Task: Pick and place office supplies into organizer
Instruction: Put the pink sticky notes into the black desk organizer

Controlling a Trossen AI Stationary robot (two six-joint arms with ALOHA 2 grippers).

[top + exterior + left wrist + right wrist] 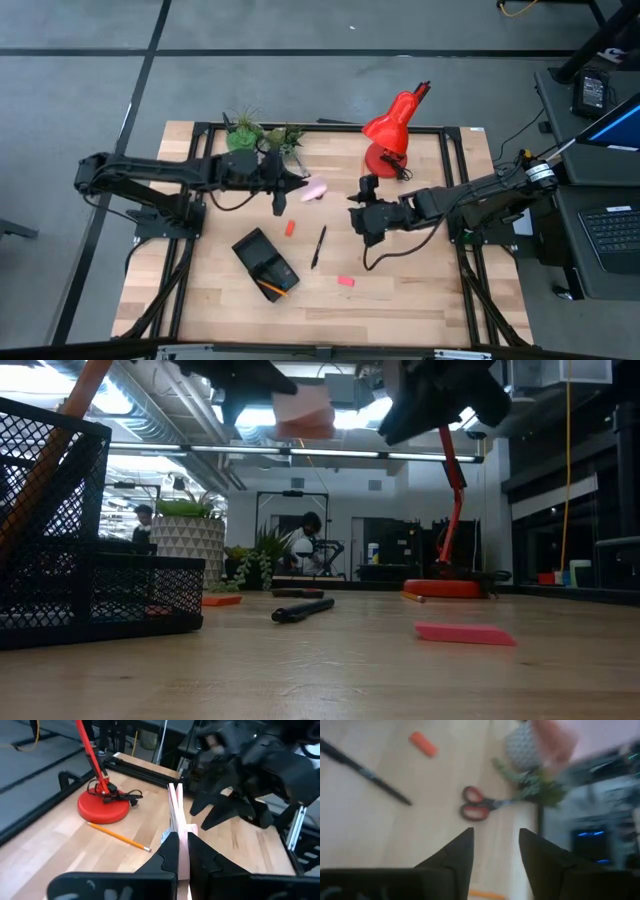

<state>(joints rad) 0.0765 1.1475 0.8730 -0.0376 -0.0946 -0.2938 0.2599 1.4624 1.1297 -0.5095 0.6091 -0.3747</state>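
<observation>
Wooden table [400, 300] | left gripper [300, 185] pinches pink pad [314, 190] | right gripper [358, 212] at 3 o'clock, wide — empty | risk — edge-held pad slips before tray [266, 263]

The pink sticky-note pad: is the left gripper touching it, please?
Touching. The left wrist view shows the left gripper shut on the pink sticky-note pad, both fingers pressing its faces.

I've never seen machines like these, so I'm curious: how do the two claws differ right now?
The left gripper is shut on the pink sticky-note pad, held edge-up above the table; the right gripper is open and holds nothing. The left gripper looks toward the red desk lamp, while the right gripper looks down on the red-handled scissors. Both are dark, two-fingered, and raised over the middle of the table, near each other.
</observation>
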